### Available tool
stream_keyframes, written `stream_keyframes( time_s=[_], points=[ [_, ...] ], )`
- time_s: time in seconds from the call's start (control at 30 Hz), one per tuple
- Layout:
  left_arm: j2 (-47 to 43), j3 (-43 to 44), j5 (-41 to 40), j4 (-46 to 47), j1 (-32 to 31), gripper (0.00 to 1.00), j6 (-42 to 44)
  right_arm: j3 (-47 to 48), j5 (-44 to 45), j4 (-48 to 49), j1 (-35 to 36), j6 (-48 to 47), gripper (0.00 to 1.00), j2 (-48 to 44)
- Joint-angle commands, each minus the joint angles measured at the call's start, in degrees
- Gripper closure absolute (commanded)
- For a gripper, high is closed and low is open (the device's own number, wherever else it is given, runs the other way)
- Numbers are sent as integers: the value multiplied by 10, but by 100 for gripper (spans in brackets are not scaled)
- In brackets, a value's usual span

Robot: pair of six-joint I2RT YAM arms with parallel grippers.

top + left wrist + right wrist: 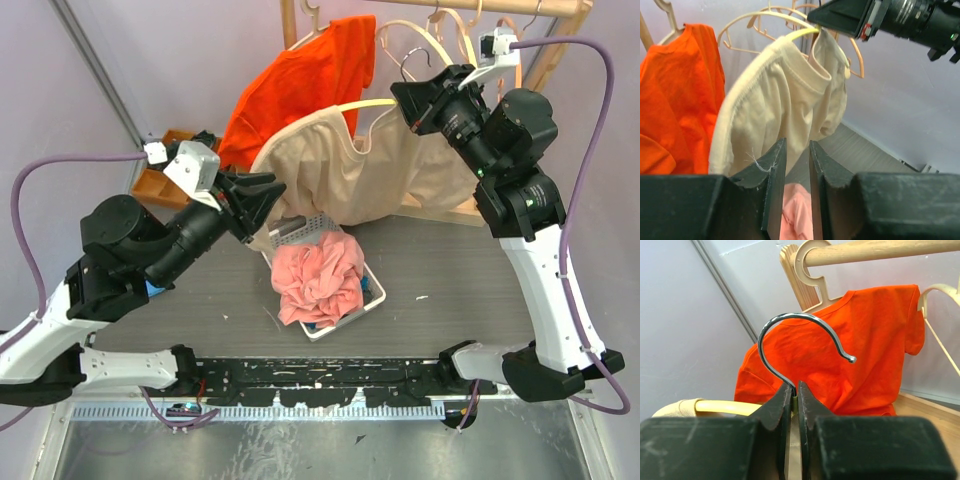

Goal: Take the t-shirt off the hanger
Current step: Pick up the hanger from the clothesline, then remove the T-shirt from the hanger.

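Note:
A cream t-shirt (350, 170) (775, 100) hangs on a pale yellow hanger (372, 102) (802, 34) (720, 406), held in the air off the rail. My right gripper (408, 100) (795, 389) is shut on the hanger's neck, just under its metal hook (790, 322). My left gripper (268, 196) (797, 146) is at the shirt's lower left edge. Its jaws stand a little apart with nothing between them; through the gap I see the table and pink cloth.
An orange t-shirt (300, 80) (850, 340) (675, 90) hangs on a wooden hanger from the wooden rail (880, 250). Bare hangers (440, 40) hang further right. A white basket (372, 300) of pink clothes (318, 275) sits below the shirt. A wooden box (160, 182) stands at the left.

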Motion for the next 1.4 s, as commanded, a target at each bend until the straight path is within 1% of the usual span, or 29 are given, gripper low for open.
stream_keyframes(
  time_s=[0.0,0.13,0.3,0.4,0.47,0.6,0.9,0.97,1.03,1.07,1.1,1.2,1.3,1.37],
  points=[
    [-9,-23,-6,-60,-2,69,-33,13,11,84,1,3,99,-13],
    [-20,-33,-51,-57,-2,68,-25,4,2,97,1,-18,100,-22],
    [-40,-42,-134,-24,-2,59,28,-4,-5,104,1,-30,99,-37],
    [-50,-47,-155,-2,-2,54,66,-7,-7,104,1,-31,99,-43],
    [-52,-50,-157,5,-2,51,79,-10,-6,103,1,-31,99,-46],
    [-43,-54,-146,-11,-3,50,79,-9,-6,103,1,-31,99,-50],
    [-33,-68,-70,-17,-2,48,49,-8,-14,105,1,-25,99,-48],
    [-31,-72,-66,-21,-2,48,48,-8,-15,106,1,-23,99,-49],
    [-27,-77,-78,-25,-2,48,48,-9,-16,107,1,-22,99,-50],
    [-26,-79,-87,-25,-2,49,48,-9,-16,107,1,-22,100,-50],
    [-25,-80,-94,-22,-2,54,50,-9,-15,107,1,-22,99,-51],
    [-30,-89,-123,-3,-2,78,55,-11,-14,107,1,-21,99,-53],
    [-31,-91,-162,2,-2,99,59,-13,-12,107,1,-20,99,-55],
    [-34,-89,-176,-7,-2,100,62,-15,-9,107,1,-20,100,-57]
  ],
)
